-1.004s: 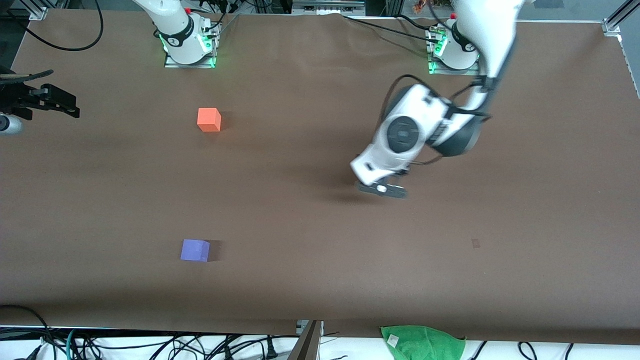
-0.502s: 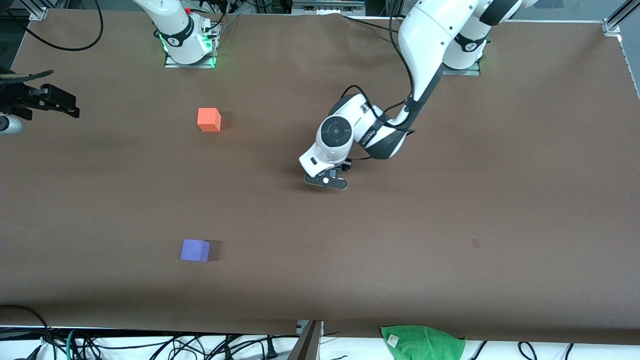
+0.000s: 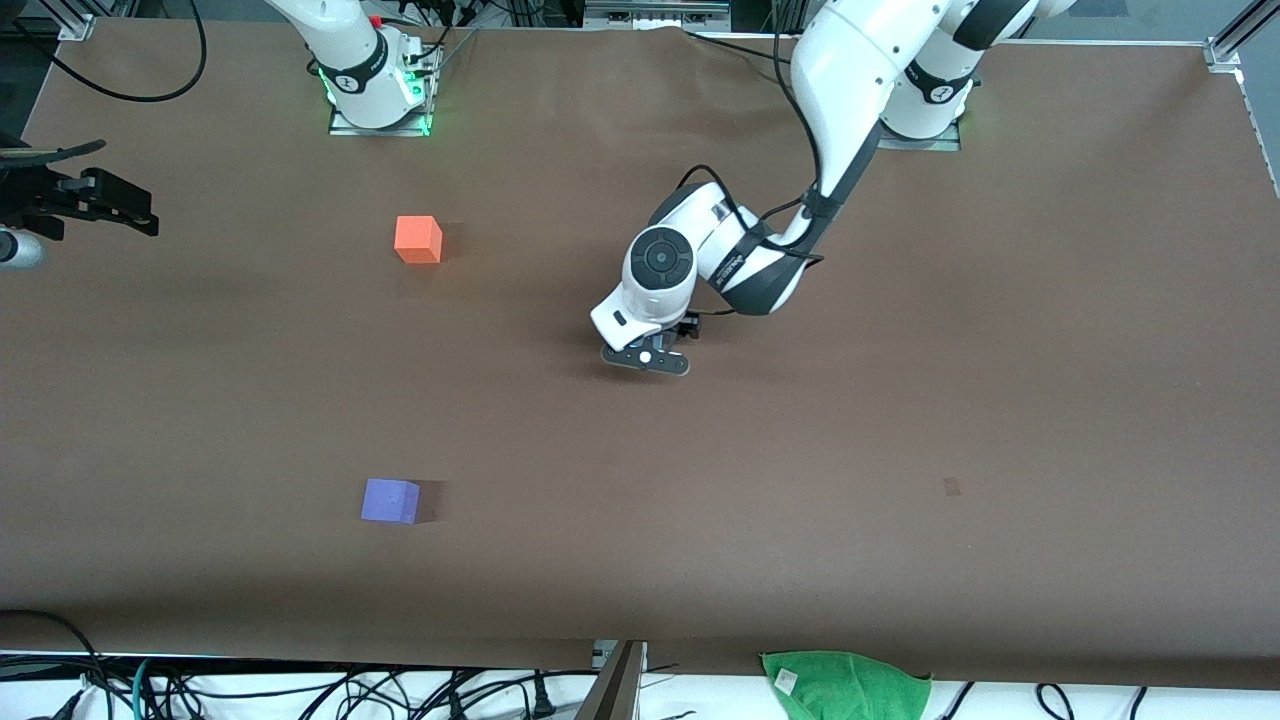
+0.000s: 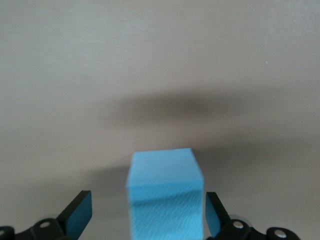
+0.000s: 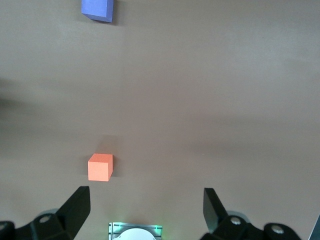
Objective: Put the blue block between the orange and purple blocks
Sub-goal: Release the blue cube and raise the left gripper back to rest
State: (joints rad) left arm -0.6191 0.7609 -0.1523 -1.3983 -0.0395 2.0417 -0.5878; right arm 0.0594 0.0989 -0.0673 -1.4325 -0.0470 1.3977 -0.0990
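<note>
The blue block [image 4: 165,195] shows only in the left wrist view, between the fingers of my left gripper [image 4: 148,197]. The jaws stand wide apart, with a clear gap on one side of the block and the other finger close to it. In the front view the left gripper [image 3: 645,360] is low over the table's middle and its hand hides the block. The orange block [image 3: 418,239] lies near the right arm's base. The purple block [image 3: 390,500] lies nearer the front camera, in line with it. My right gripper [image 5: 146,195] waits high over the table, open and empty, with the orange block [image 5: 100,167] and purple block [image 5: 98,10] below.
A green cloth [image 3: 845,682] lies off the table's front edge among cables. Black equipment [image 3: 80,195] juts in at the right arm's end of the table. The arm bases [image 3: 378,95] stand along the edge farthest from the front camera.
The left arm swept toward the right arm's end, from nearer its own base to the table's middle, then slowed to a small shift. The orange and purple blocks have not moved.
</note>
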